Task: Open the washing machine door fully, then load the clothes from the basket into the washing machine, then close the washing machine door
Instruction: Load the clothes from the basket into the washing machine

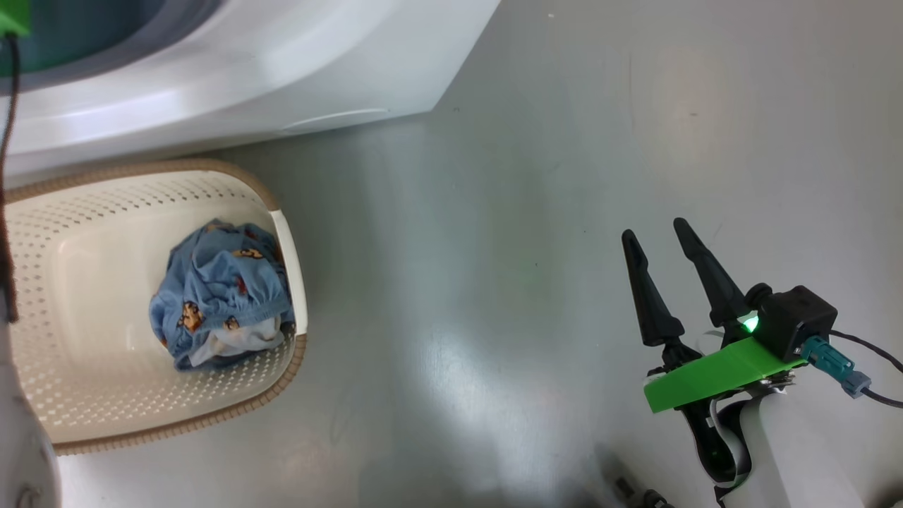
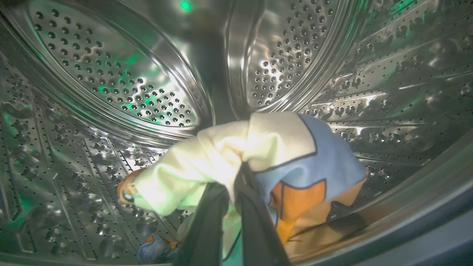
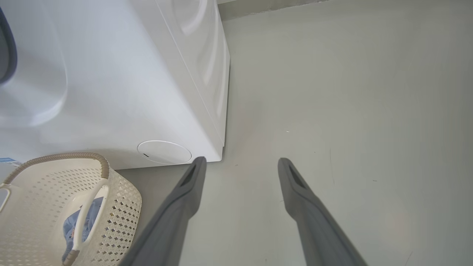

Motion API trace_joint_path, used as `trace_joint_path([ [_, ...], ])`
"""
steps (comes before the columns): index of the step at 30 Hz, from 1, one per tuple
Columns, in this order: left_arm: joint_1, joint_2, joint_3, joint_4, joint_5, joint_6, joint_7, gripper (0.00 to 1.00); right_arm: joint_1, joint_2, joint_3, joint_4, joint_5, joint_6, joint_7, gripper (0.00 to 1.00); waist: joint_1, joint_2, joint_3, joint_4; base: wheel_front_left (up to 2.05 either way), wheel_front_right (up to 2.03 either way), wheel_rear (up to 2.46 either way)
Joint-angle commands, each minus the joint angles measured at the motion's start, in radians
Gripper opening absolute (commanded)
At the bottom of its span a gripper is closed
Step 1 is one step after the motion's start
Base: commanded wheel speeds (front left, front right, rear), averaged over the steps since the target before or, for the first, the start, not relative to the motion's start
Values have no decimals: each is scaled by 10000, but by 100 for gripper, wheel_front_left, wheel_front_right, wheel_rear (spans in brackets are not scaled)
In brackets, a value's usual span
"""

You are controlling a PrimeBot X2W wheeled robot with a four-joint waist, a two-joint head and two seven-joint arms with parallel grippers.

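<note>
The only label in sight is a blue sticker (image 3: 7,161) low on the front of the washing machine (image 3: 111,81). It is cut by the edge of the right wrist view and its print is too small to read. Beside it on the same white panel sits a round white hatch (image 3: 164,152).

The left fingers (image 2: 255,229) are inside the steel drum (image 2: 111,74), clenched on a garment (image 2: 281,155) of cream, light blue and orange cloth. It bunches over their tips and hides part of the drum wall behind. Another small blue and orange piece (image 2: 155,249) lies at the bottom of the drum.

The basket (image 1: 106,212) stands on the grey floor (image 1: 494,282) close against the machine's front. More of the clothes (image 1: 219,296), light blue with little orange-brown bears over a white piece, are heaped at its right end. A pale forearm (image 1: 21,451) crosses the basket's left edge in the head view.

The right fingers (image 1: 649,296) are released, spread wide apart over bare floor and well to the right of the basket. In the right wrist view one fingertip appears just beside the machine's lower corner. Behind them sit a green bracket (image 1: 712,374), a lit green light (image 1: 750,324), a black camera block (image 1: 801,317) and a dark cable (image 1: 882,398).
</note>
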Motion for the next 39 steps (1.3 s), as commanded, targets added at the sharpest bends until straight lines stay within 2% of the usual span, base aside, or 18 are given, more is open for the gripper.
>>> trace_joint_path([
  [1,-359,543,10,13,112,72,95,0,29,8,256,-223,111,16,-48,100,0,-1,185,-7,0,0,0],
  [15,-2056,770,-482,1252,358,120,-494,0,-63,1,392,-274,93,16,-48,100,0,-1,915,-3,0,0,0],
  [25,-3035,853,-745,2696,250,74,135,0,-133,16,523,-335,92,16,-48,100,0,-1,1248,-94,0,0,0],
  [31,-3301,895,-785,3260,145,83,67,0,-180,27,550,-299,81,16,-48,100,0,-1,1262,-96,0,0,0],
  [34,-3316,853,-778,3469,34,73,-113,89,-215,33,542,-273,73,16,-48,100,0,-1,1218,-51,0,0,0],
  [35,-3315,852,-771,3510,4,72,-235,100,-229,30,538,-266,74,16,-48,100,0,-1,1199,-31,0,0,0],
  [39,-3196,848,-801,3729,-35,162,-596,100,-266,-10,563,-222,63,16,-48,100,0,-1,1007,42,0,0,0],
])
